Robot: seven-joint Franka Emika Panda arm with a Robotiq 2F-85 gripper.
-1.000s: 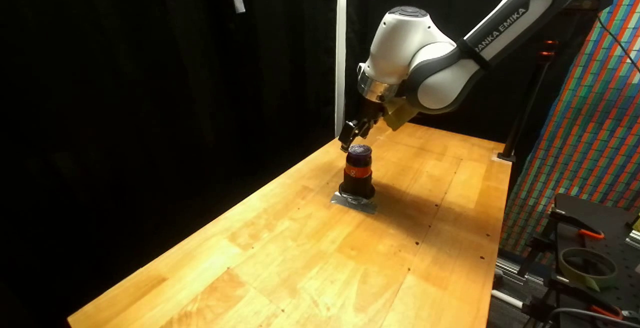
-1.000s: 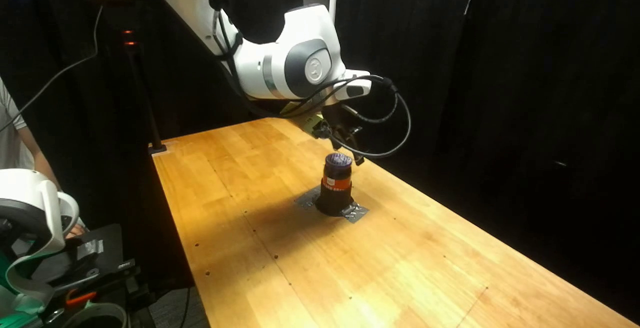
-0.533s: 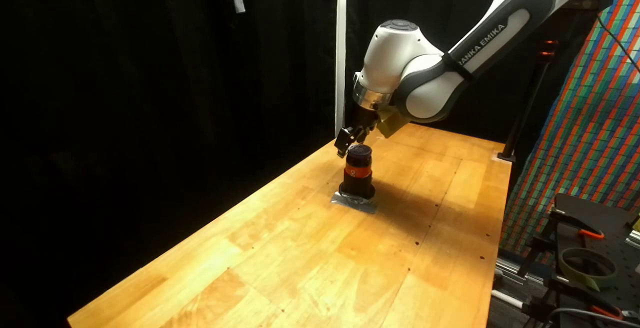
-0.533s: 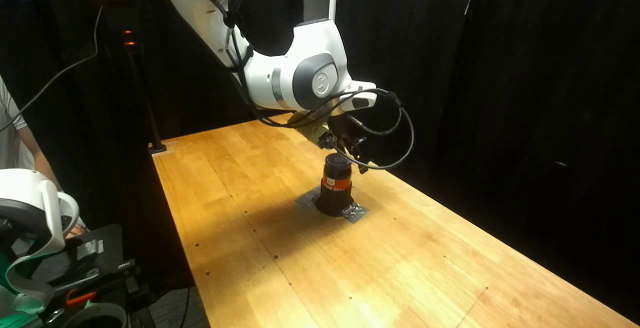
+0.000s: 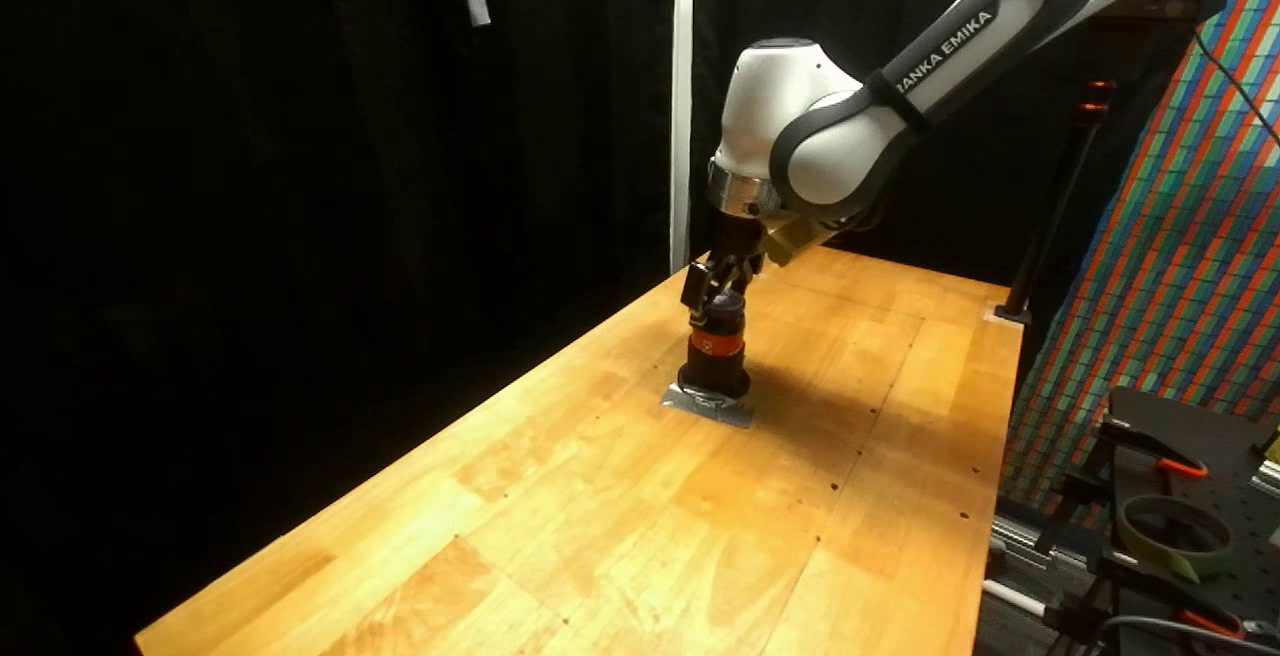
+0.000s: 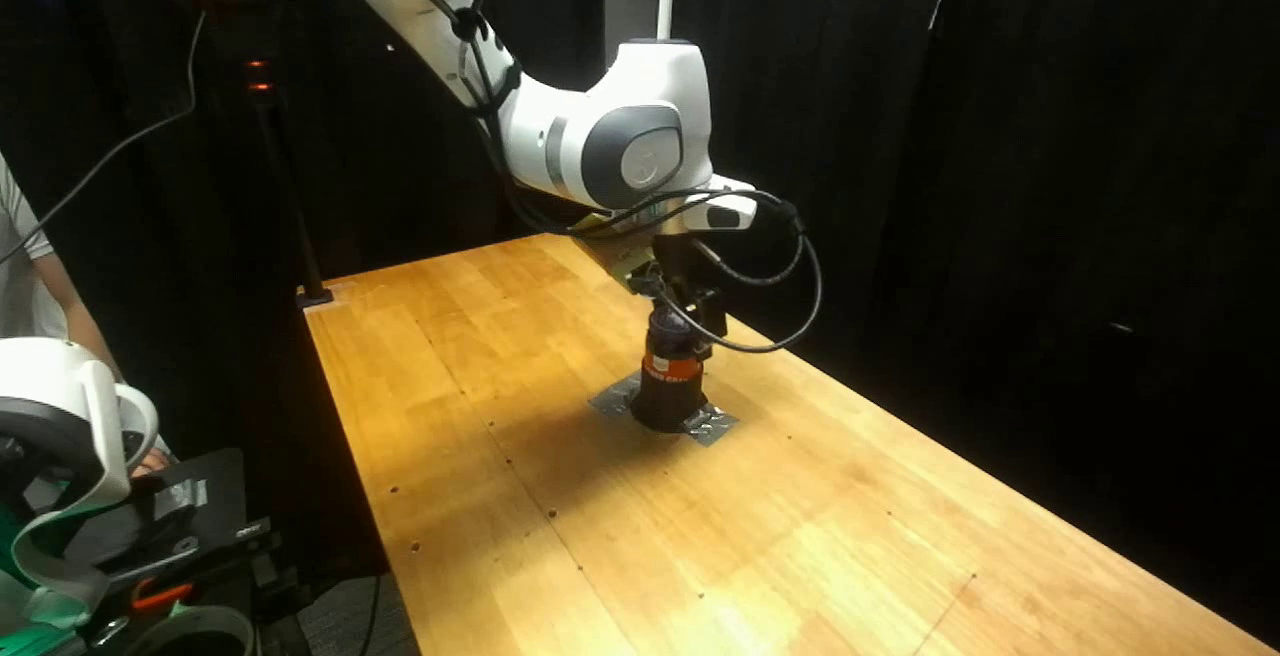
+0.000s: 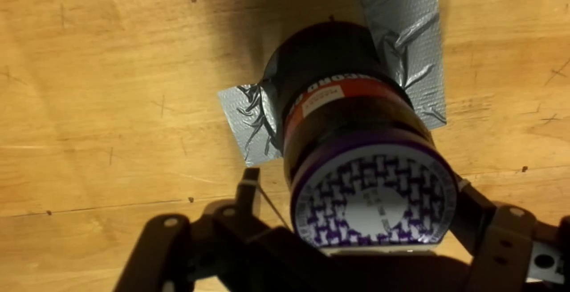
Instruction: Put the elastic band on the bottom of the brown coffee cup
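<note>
Brown coffee cup [image 7: 356, 115] upright on the wooden table [image 5: 600, 496], capped by a purple-edged lid [image 7: 378, 194]; sides too dark to tell what it holds. Silver tape [image 7: 414, 60] reaches from its foot onto the wood. My gripper [image 7: 356, 179] is spread wide, a finger on either side of the lid; whether they touch, I can't tell. Thin dark strand [image 7: 273, 204] slants from one finger toward the lid's edge. Orange-red stripe [image 7: 374, 88]: white capitals, inverted in wrist view, unclear. Lid print too small. On my arm [image 5: 850, 151], "EMIKA" legible.
</note>
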